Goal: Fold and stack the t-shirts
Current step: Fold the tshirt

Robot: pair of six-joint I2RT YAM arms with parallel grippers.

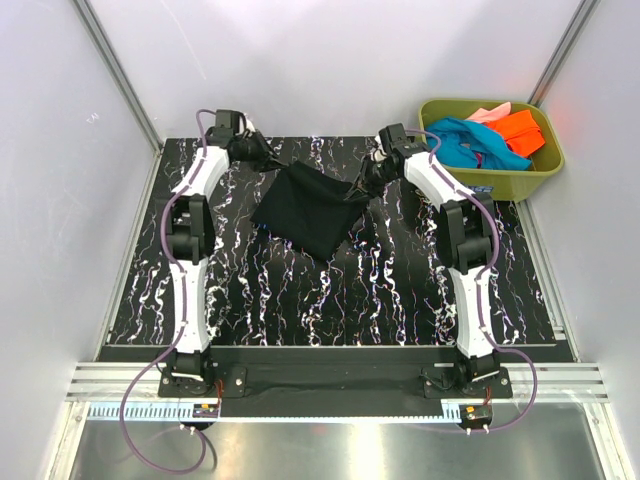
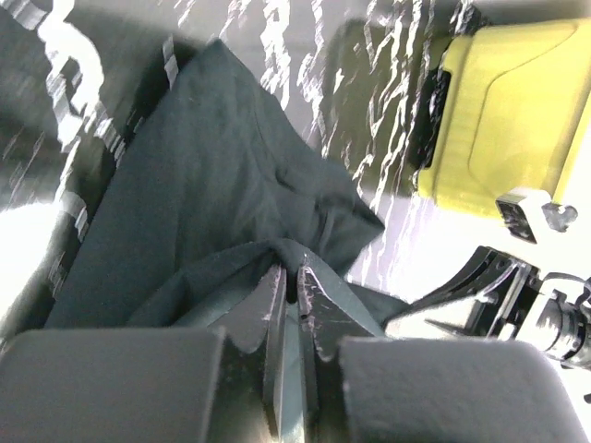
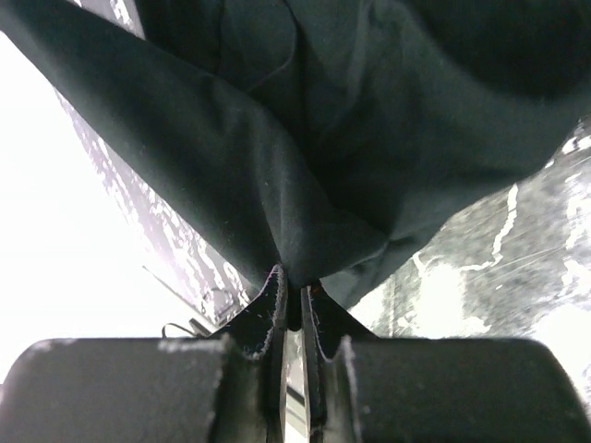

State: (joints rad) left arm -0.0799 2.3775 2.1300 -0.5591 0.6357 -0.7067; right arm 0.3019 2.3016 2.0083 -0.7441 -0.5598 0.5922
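Near the table's (image 1: 300,300) far edge, the left hand (image 1: 266,157) and right hand (image 1: 366,184) are each clenched on an opposite corner of a black t-shirt (image 1: 310,210) that sags between them, seemingly light and limp, probably best held at its corners or hems.

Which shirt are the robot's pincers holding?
The black t-shirt, pinched by the left pincer and right pincer. The teal t-shirt, orange t-shirt and pink t-shirt sit in the green tub.
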